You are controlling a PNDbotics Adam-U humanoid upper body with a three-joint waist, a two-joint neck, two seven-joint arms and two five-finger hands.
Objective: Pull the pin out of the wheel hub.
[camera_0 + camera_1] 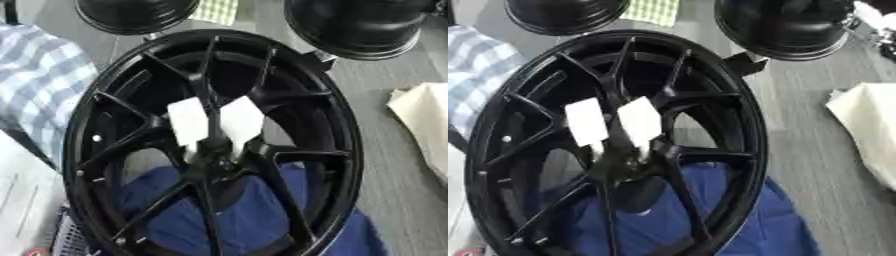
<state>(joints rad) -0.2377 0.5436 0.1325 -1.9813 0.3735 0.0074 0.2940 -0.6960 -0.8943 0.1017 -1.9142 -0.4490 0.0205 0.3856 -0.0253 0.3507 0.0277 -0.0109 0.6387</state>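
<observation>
Your black wheel (pixel 210 145) fills the frame centre, hub (pixel 210 152) just below 2 white patches (pixel 216 122), blue cloth (pixel 737 220) beneath, 2 more rims (pixel 354 25) at the top, cream cloth (pixel 868 125) right, pin indistinguishable, neither hand visible, right eye alone shows clutter in the upper right corner.

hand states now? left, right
Left: not in view.
Right: not in view.
Only the wheel shows, with two white blocks at its hub.
</observation>
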